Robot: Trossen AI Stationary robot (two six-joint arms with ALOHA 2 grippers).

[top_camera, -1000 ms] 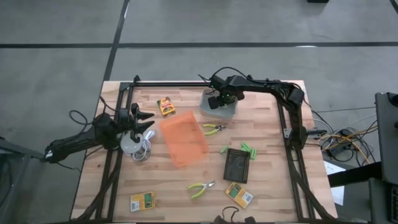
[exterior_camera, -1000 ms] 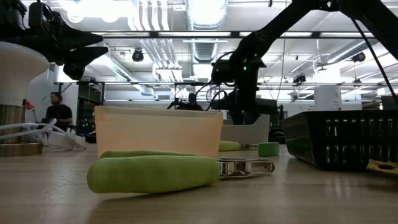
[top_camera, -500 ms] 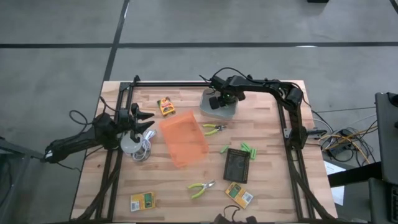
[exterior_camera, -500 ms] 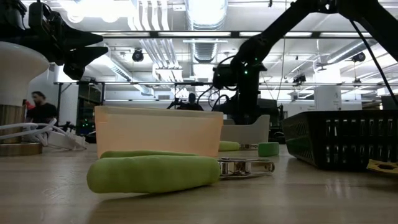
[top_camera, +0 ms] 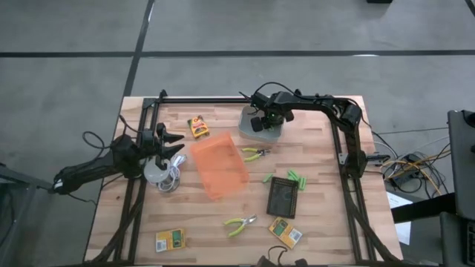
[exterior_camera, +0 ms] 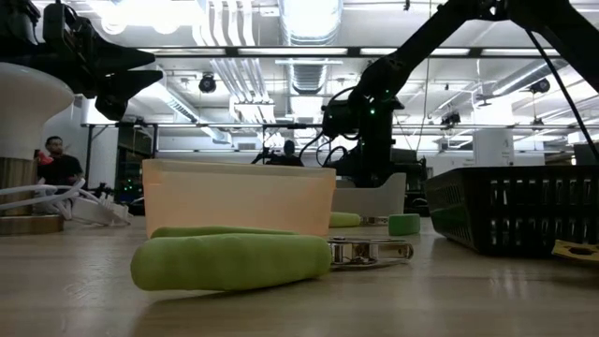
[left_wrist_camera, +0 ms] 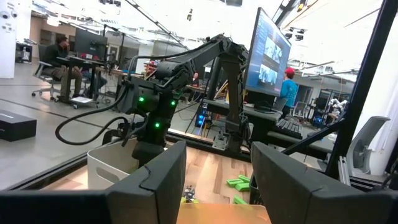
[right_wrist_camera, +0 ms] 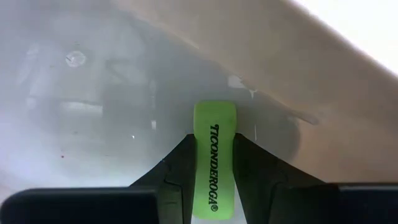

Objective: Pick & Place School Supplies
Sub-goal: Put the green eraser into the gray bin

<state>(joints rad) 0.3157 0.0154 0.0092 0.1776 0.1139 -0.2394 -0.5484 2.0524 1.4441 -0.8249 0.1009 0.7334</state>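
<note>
My right gripper (top_camera: 260, 122) hangs over the grey bin (top_camera: 271, 133) at the table's far middle, pointing down and shut on a lime-green stick (right_wrist_camera: 214, 155) printed TICONDEROGA. More green sticks (top_camera: 297, 178) lie flat on the wood near the black basket. Two green-handled pliers (top_camera: 254, 153) (top_camera: 240, 224) and three yellow-and-green boxes (top_camera: 197, 126) (top_camera: 171, 239) (top_camera: 285, 232) also lie flat on the table. My left gripper (left_wrist_camera: 217, 180) waits open at the table's left side, above the white round thing (top_camera: 154, 172). My right gripper pinches the green stick by its two long sides (right_wrist_camera: 200, 163) between its two fingers. The fingers come from above and stand across the stick. The stick is held about flat at the fingertips (right_wrist_camera: 244, 149) in the grey bin's inside (right_wrist_camera: 93, 112). Whether its free end touches the bin, I cannot tell.
An orange bin (top_camera: 219, 165) stands at the table's middle and a black mesh basket (top_camera: 283, 196) right of it. The white round thing carries a coiled cable. A black frame (top_camera: 345, 159) runs along the table's edges. People show in the room beyond.
</note>
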